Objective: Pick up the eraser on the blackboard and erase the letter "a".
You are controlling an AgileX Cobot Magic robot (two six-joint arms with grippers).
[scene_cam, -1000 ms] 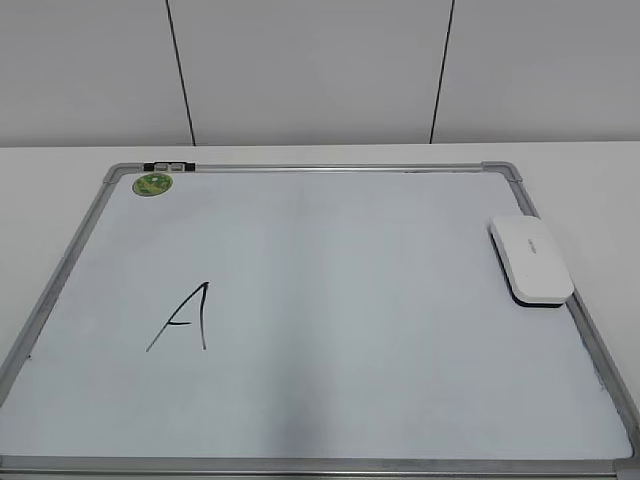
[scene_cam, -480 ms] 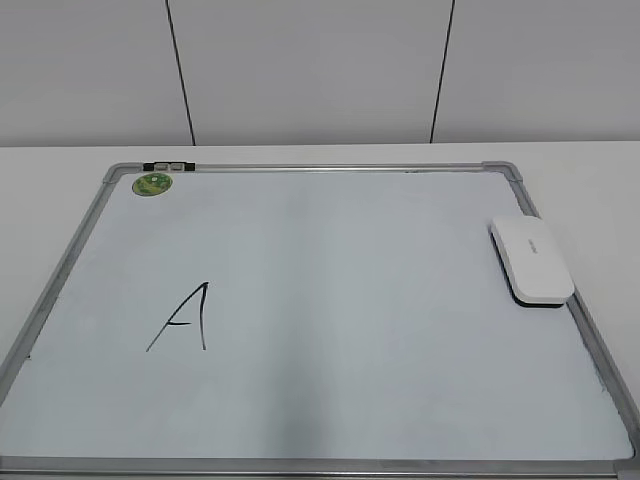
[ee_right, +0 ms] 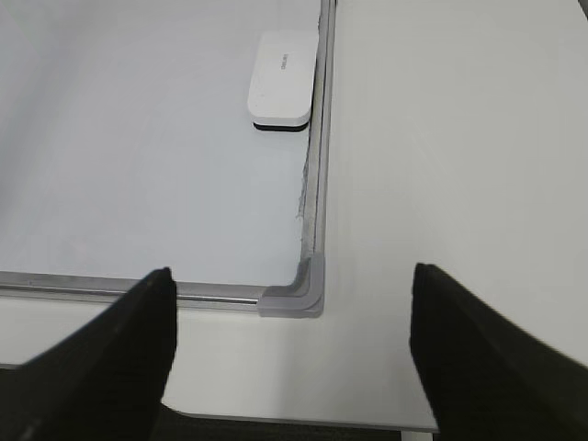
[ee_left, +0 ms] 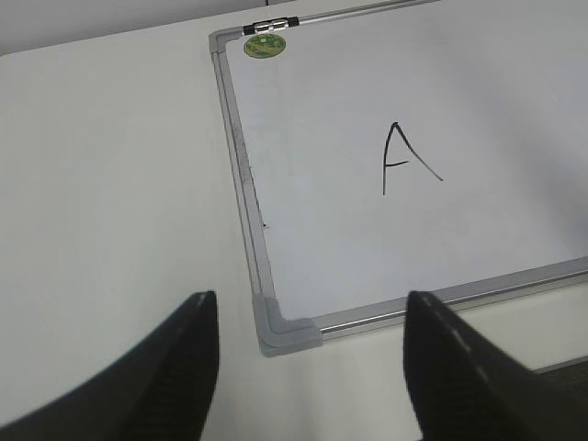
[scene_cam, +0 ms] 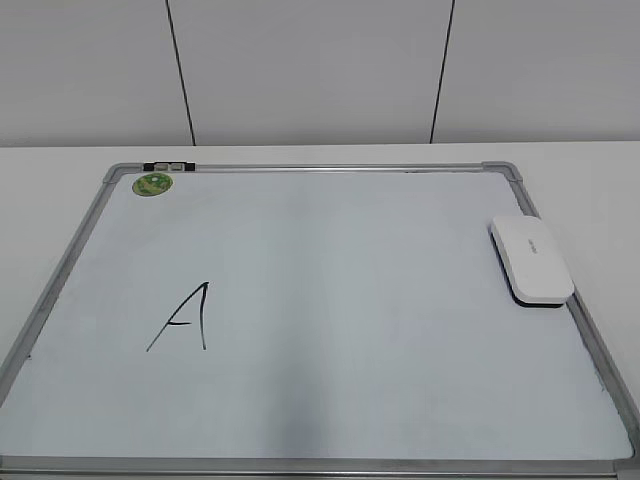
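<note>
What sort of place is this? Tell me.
Probably a lab or office test bench: a plain white table, pale wall panels behind, and only a whiteboard with its eraser laid out.

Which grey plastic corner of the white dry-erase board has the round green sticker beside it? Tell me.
The far-left corner, right by the round green sticker; the other corners show none.

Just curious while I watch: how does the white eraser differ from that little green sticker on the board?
The eraser is a raised white oblong block; the green sticker is flat and round. The eraser sits at the board's right edge, the sticker in the far left corner. Both rest on the blackboard, untouched by either claw.
</note>
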